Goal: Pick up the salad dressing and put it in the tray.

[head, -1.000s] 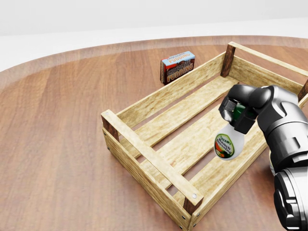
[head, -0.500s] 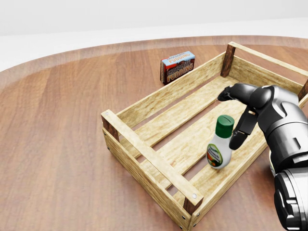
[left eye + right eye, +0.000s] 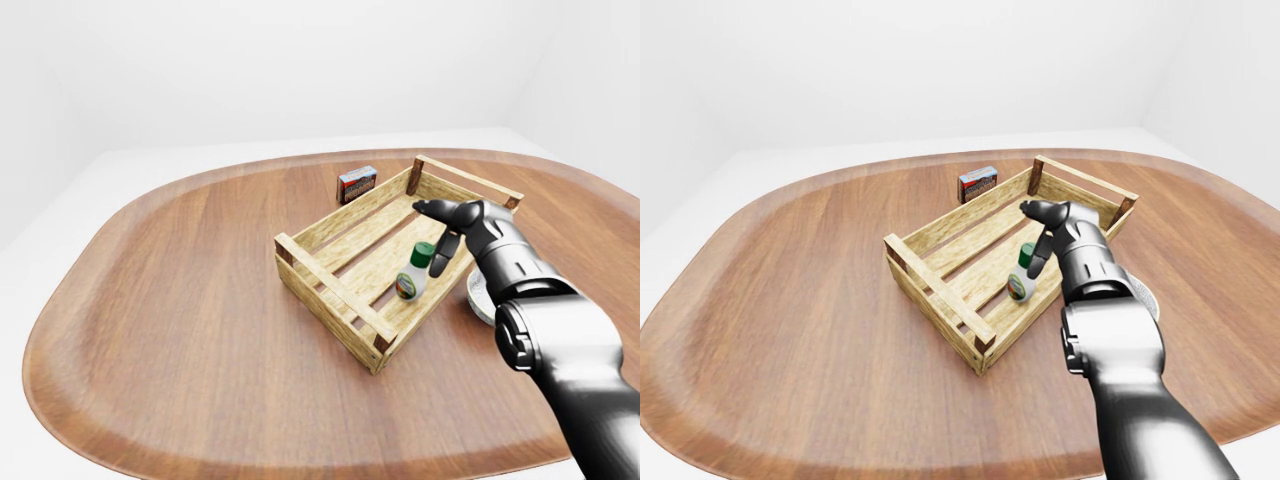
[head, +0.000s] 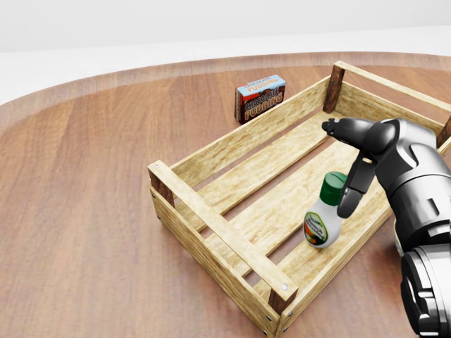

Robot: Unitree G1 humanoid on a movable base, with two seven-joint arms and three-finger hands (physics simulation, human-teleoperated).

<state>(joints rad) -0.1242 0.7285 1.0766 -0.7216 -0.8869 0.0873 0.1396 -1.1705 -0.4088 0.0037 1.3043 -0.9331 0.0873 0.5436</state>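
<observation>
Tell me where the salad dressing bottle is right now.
The salad dressing bottle stands upright inside the wooden tray, at the head view's lower right, beside the open right hand.

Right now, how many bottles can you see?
1: a white salad dressing bottle with a green cap, standing upright inside the wooden slatted tray. No others show.

Glossy dark-grey right arm [image 3: 560,370], ribbed cylindrical forearm segments, black three-fingered right hand [image 4: 352,155]
</observation>
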